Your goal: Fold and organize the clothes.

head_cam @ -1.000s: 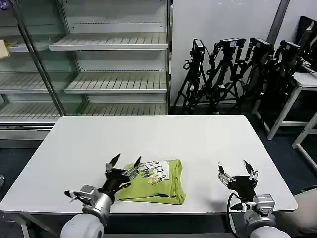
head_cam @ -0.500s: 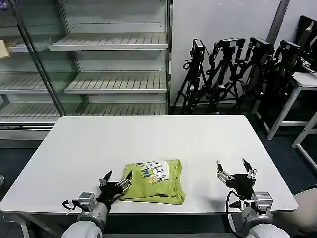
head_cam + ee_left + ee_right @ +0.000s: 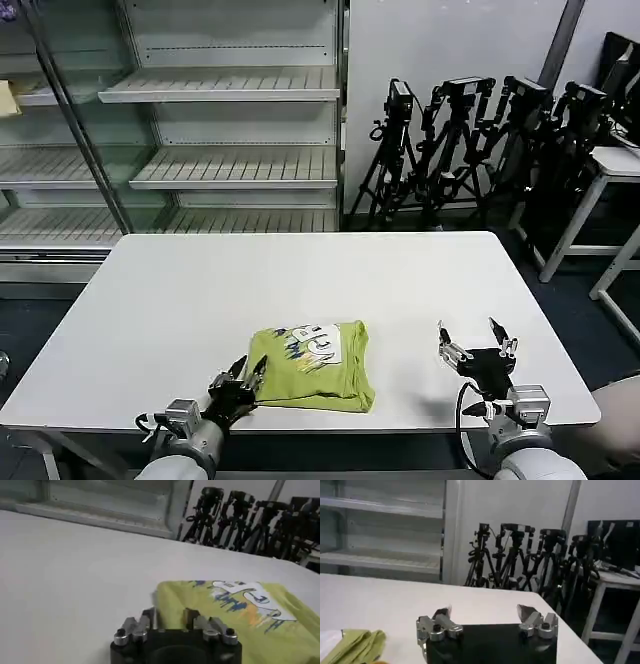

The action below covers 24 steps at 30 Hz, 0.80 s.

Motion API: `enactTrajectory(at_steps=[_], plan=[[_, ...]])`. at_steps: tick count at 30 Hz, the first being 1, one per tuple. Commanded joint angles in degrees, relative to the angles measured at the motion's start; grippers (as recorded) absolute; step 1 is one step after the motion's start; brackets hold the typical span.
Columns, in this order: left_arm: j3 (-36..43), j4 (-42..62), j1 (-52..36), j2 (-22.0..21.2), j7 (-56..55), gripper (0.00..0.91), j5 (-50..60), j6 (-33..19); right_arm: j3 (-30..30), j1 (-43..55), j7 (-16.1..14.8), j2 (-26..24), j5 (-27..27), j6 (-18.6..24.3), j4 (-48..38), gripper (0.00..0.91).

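The lime yellow-green T-shirt [image 3: 310, 366] lay folded into a compact, roughly square bundle on the white bench [image 3: 200, 290], in the lower middle of the head view and close to the bench's near edge. A white printed patch with blue and orange marks [image 3: 318, 343] faced up on its top layer, toward the far side of the bundle.

The left gripper [image 3: 240, 381] sat low at the bottom left of the head view, at the near left corner of the shirt. Its fingers were drawn close together with only a narrow gap between them. In the left wrist view the left gripper [image 3: 169, 618] pointed at the left edge of the T-shirt [image 3: 235, 615]; whether its tips touched or held the fabric could not be told.

The right gripper [image 3: 477, 343] was at the lower right of the head view, above bare bench and well apart from the shirt's right edge. Its fingers were spread wide and held nothing. In the right wrist view the right gripper [image 3: 486, 616] showed the same wide spread, with a corner of the T-shirt [image 3: 357, 644] at the lower left of that frame.

Behind the bench stood empty shelving [image 3: 220, 90] in the upper left of the head view and a row of black tripods [image 3: 470, 140] in the upper right.
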Motion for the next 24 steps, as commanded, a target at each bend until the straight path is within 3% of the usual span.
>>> enactTrajectory(at_steps=[1,8,11,14,15,20,24], plan=[[0.52,0.75,1.17,-2.55,0.97,0.020,-0.84,-1.37,0.01,0.22,0.01,0.06,0.06,0.13,-0.15,0.907],[-1.33,-2.71,0.85,-2.14,0.79,0.010,-2.18,-3.78,-0.43,0.41,-0.01,0.24,0.01,0.31,-0.35,0.907],[-5.03,-4.64,-0.93,0.64,0.68,0.010,-1.45,-3.55,-0.38,0.43,-0.02,0.04,0.03,0.31,-0.21,0.907],[-10.09,-5.89,-2.55,6.30,1.28,0.010,-0.62,-3.04,-0.38,0.56,0.00,-0.17,0.03,0.32,0.01,0.907],[-13.19,-5.64,-3.07,10.55,2.06,0.010,0.04,-3.17,-0.42,0.63,-0.03,-0.20,-0.01,0.34,0.12,0.907],[-23.08,-0.59,-3.14,23.90,3.78,0.010,-0.18,-4.45,-0.96,0.97,-0.04,-0.12,-0.10,0.33,0.21,0.907],[-28.25,3.01,-2.48,32.66,5.37,0.010,0.27,-5.52,-1.34,1.12,-0.08,0.19,-0.50,0.38,0.04,0.907]])
